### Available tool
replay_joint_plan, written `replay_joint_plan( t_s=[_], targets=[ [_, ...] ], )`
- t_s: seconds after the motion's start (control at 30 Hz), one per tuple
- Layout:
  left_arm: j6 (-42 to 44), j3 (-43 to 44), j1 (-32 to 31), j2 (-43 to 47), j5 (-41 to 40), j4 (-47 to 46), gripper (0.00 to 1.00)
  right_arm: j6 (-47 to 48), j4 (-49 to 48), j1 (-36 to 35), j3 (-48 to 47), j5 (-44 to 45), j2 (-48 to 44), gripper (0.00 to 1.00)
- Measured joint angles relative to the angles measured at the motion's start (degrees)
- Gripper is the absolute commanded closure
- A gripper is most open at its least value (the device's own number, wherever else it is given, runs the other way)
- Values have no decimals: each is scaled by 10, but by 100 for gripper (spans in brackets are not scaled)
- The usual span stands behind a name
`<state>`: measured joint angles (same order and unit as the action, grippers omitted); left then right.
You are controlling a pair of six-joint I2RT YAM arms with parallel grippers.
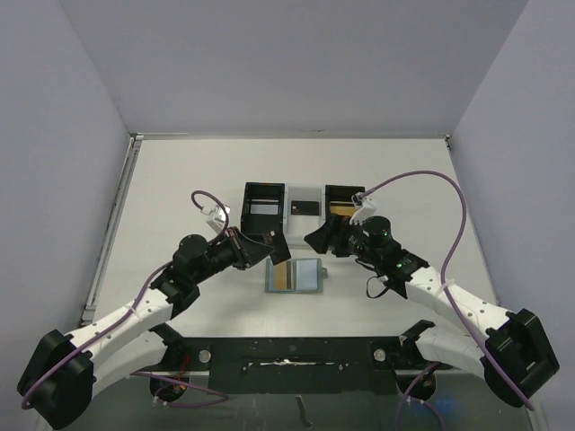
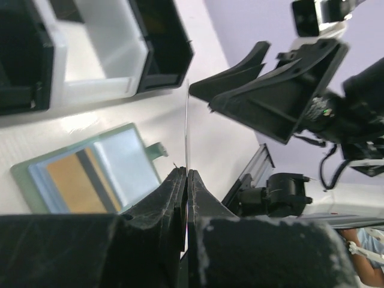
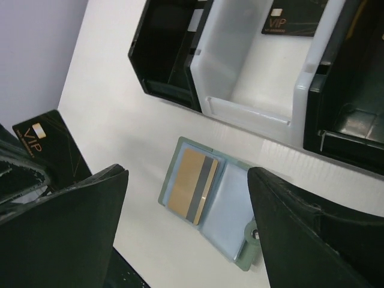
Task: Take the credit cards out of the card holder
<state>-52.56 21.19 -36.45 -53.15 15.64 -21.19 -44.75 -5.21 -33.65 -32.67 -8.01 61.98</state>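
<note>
The card holder (image 1: 310, 275) lies open on the table between the arms, its small tab on the right. A gold-orange credit card (image 1: 281, 277) with a dark stripe sits in its left pocket; the right pocket (image 3: 231, 207) looks empty. My left gripper (image 1: 269, 244) is shut on a black credit card (image 3: 45, 147), which appears edge-on (image 2: 187, 120) in the left wrist view, above the holder's upper left. My right gripper (image 1: 325, 239) stands open above the holder's upper right, nothing between its fingers. The holder (image 3: 174, 174) and gold card (image 3: 193, 186) lie below it.
Three open boxes stand in a row behind the holder: a black box (image 1: 263, 205), a white tray (image 1: 305, 193) holding another black card (image 3: 294, 18), and a black box (image 1: 343, 199). The two grippers hang close together above the holder.
</note>
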Motion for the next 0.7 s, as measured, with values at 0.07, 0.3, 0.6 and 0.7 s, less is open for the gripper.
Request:
replay_joint_plan(
  t_s=[0.07,0.3,0.6,0.7],
  targets=[
    [-3,-6,2,1,12,-34,100,10,-24,-1,21,-7,-16,19],
    [-25,-8,25,-42,90,-137,100,30,-85,7,15,-99,-31,22],
    [-43,-5,55,-85,195,-206,100,16,-153,15,-8,-246,18,42],
    [-44,-5,56,-87,216,-217,100,2,-177,17,-9,-289,37,52]
  ],
)
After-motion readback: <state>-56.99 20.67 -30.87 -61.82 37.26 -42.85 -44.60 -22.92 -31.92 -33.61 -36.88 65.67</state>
